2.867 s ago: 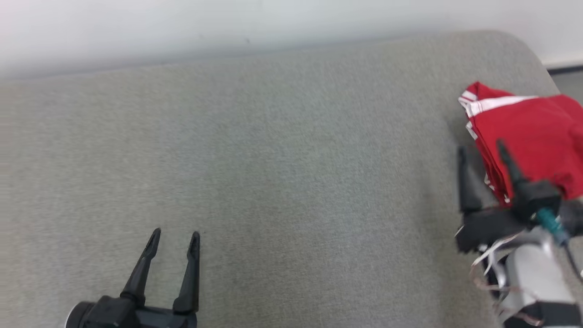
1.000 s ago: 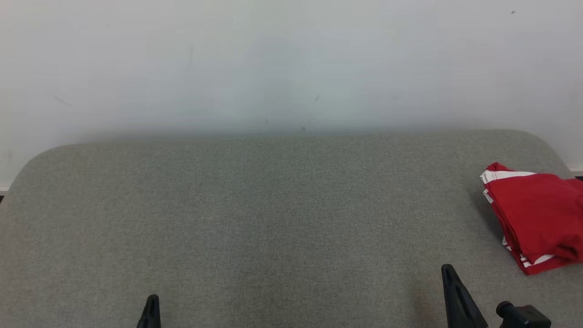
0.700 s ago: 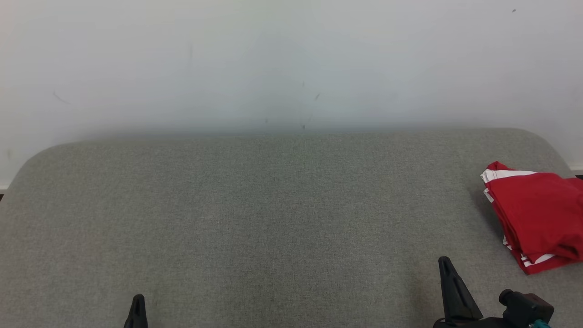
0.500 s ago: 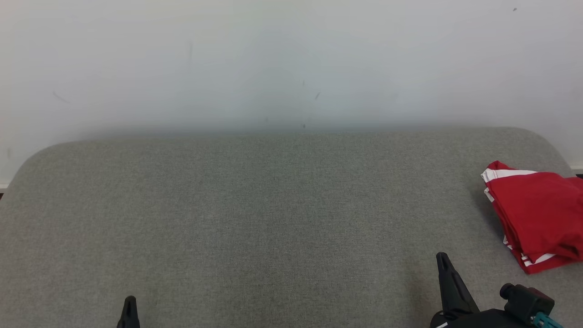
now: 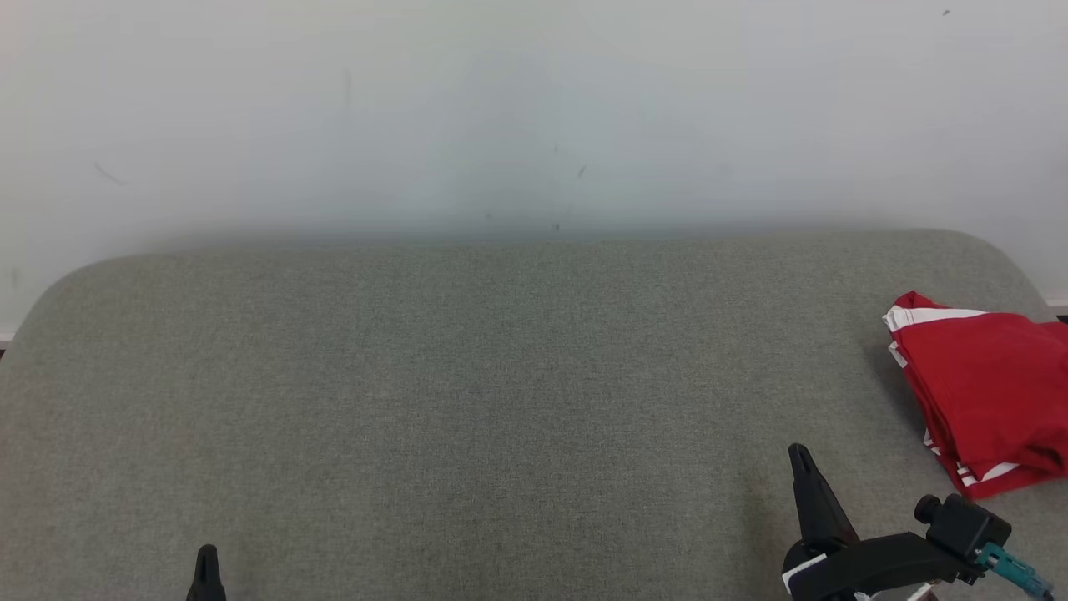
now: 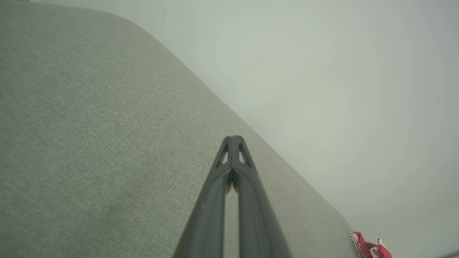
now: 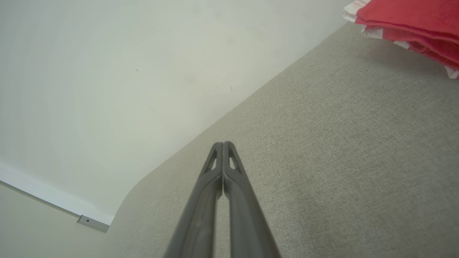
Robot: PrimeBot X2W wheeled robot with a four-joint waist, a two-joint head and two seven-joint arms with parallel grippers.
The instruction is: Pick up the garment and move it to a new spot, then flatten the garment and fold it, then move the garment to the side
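Since a second ago, the left gripper (image 5: pixel 206 554) tip has been shifted toward the lower-left corner of the head view, and the right gripper (image 5: pixel 799 456) raised further into the lower right. Both finger pairs are seen pressed together in the wrist views, nothing held. Folded red garment (image 5: pixel 984 392) is lying at the right edge, mid-height, on the grey cushion (image 5: pixel 501 376) — apart from both grippers.

garment (image 5: pixel 984 392): soft red cloth (white trim) | table (image 5: pixel 467 401): grey woven fabric, matt | fingers (image 7: pixel 224 186): dull dark plastic

Bright, soft, even light, a faint shadow beside the garment (image 5: pixel 989 388); wrist views bend at edges.
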